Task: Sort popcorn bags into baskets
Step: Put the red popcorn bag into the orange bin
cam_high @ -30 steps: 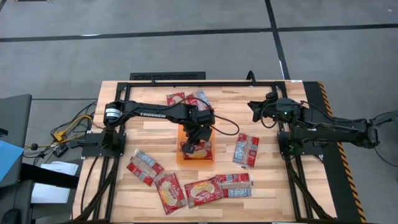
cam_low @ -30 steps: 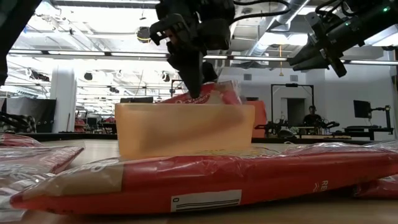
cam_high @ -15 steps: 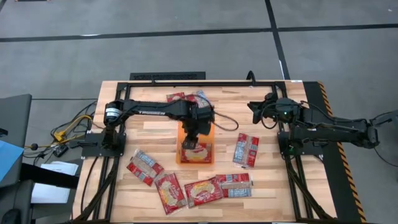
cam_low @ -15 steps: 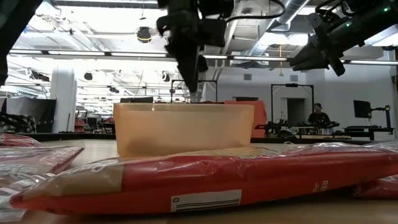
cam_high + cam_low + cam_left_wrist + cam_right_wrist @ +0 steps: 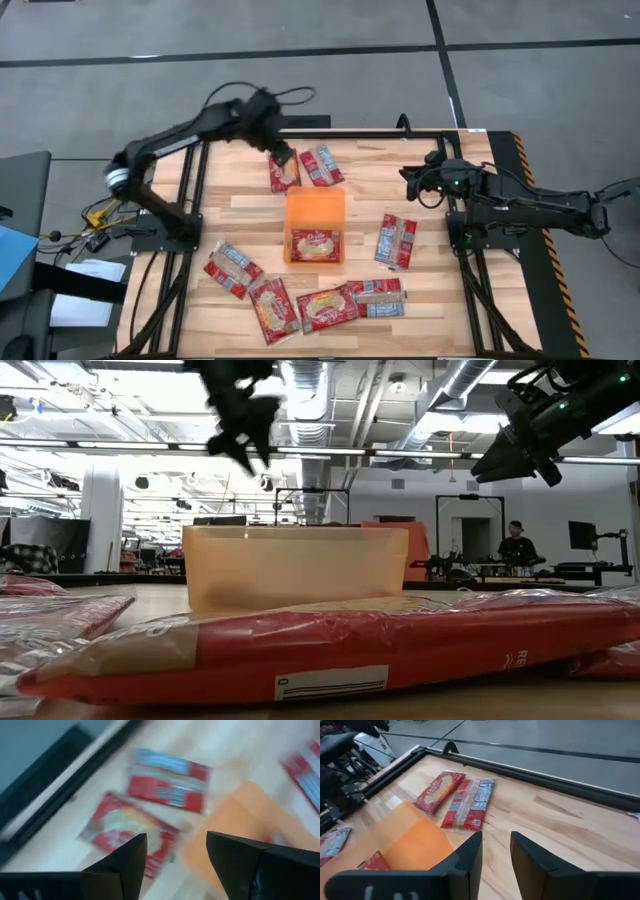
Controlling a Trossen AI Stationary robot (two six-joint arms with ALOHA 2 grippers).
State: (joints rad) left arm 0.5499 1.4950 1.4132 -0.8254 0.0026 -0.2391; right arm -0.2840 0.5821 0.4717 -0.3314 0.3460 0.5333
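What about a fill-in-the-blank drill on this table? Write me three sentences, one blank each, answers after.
1. The orange basket holds ____ popcorn bag.
2. The left gripper hovers over the ____ bags behind the basket.
3. The right gripper holds ____.

Missing words: one; two; nothing

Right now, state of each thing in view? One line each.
left gripper: open, empty, raised above the two far packets
right gripper: open, empty, waiting at the table's right side
orange basket: upright, one packet inside
packet in basket: lying flat, popcorn picture up
two far packets: flat on the table beyond the basket
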